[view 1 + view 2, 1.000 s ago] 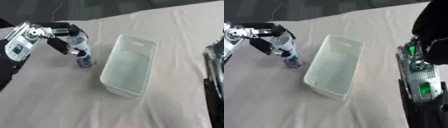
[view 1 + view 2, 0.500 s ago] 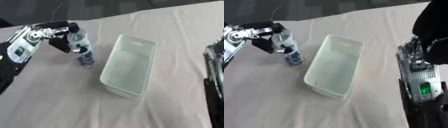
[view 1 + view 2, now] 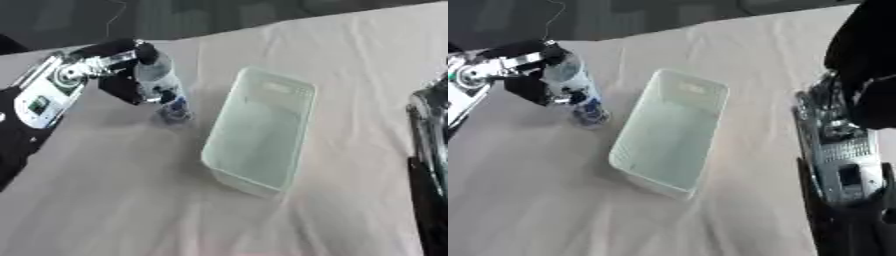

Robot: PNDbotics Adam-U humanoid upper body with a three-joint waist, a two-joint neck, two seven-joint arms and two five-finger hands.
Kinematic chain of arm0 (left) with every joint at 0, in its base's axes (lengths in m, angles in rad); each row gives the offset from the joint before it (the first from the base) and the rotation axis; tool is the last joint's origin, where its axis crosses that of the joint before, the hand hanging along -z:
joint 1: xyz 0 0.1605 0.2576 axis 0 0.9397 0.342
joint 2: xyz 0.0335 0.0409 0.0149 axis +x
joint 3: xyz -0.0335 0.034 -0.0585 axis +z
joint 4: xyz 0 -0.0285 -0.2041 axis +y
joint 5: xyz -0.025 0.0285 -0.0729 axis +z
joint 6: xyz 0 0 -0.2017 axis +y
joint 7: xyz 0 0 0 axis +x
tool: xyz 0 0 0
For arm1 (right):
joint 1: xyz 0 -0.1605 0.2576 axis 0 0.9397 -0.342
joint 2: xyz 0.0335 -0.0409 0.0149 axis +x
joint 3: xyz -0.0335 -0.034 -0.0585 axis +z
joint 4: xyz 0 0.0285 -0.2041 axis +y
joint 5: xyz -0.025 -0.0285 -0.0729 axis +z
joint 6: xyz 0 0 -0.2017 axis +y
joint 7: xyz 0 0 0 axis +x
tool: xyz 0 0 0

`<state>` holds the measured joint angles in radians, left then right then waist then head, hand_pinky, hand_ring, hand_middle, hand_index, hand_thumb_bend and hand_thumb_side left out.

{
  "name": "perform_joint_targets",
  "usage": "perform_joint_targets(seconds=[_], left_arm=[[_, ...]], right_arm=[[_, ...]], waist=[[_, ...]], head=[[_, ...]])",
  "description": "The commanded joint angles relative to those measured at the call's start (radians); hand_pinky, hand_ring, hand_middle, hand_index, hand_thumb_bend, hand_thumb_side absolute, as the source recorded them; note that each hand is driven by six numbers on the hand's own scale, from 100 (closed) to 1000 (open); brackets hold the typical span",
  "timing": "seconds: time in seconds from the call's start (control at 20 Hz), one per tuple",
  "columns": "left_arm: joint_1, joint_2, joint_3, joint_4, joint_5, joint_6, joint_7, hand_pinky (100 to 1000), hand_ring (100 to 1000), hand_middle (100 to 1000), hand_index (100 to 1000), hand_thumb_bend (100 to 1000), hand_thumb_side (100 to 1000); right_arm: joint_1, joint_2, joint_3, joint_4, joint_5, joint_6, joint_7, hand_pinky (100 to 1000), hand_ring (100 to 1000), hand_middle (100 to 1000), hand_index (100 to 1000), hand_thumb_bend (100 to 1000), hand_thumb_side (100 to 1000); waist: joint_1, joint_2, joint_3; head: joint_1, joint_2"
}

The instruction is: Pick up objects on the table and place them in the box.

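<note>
1. The cup (image 3: 160,82), whitish with an open top and a blue band low on its body, is gripped by my left hand (image 3: 122,80); the fingers are wrapped round its upper half; it tilts, open rim toward the far left, base toward the box.

2. What has changed: a second ago the cup stood lower and nearer me, its base on the worktop (image 3: 114,200); half a second ago it had begun to rise; now it sits higher and farther up the view. I cannot tell whether the base has quite cleared the cloth; a shadow lies right under it.

3. The whole scene shifts little between views, so I read this as the arm lifting, not the head tilting.

4. The box (image 3: 258,137), a translucent rectangular tub, lies just to the right of the cup, long side toward it; it looks empty, and it has not moved.

5. What that means for the task: the pick looks done or nearly so; I judge the carry over the near rim to be the step ahead; the cup must go higher before it goes sideways, or its base may catch the rim and shove the tub.

6. My right arm (image 3: 850,145) shows as a dark mass at the right edge; I cannot tell how its hand is set.

7. I see no other loose object on the cloth.
</note>
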<state>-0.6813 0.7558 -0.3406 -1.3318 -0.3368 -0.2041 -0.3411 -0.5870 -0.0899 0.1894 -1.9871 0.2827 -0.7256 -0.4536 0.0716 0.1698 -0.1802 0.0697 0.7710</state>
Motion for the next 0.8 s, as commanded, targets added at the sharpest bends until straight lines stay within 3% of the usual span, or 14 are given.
perform_joint_targets(seconds=[0.05,0.5,0.8], left_arm=[[-0.025,0.055,0.02,-0.033,0.024,-0.002,0.035,100,100,146,448,100,550],[-0.051,0.102,0.037,-0.1,0.092,0.018,0.073,100,100,141,448,100,546],[-0.07,0.118,0.044,-0.164,0.192,0.047,0.102,100,100,140,452,100,550]], right_arm=[[-0.009,-0.008,-0.004,-0.013,0.005,-0.014,-0.018,407,519,563,639,100,1000],[0.008,-0.034,-0.006,-0.013,0.005,-0.003,-0.016,407,519,564,639,100,1000],[0.015,-0.045,-0.007,-0.013,0.004,0.002,-0.015,407,519,564,639,100,1000]], waist=[[-0.001,-0.02,0.007],[0.002,-0.034,0.036],[0.002,-0.042,0.049]], head=[[-0.009,-0.001],[-0.023,-0.001],[-0.037,-0.001]])
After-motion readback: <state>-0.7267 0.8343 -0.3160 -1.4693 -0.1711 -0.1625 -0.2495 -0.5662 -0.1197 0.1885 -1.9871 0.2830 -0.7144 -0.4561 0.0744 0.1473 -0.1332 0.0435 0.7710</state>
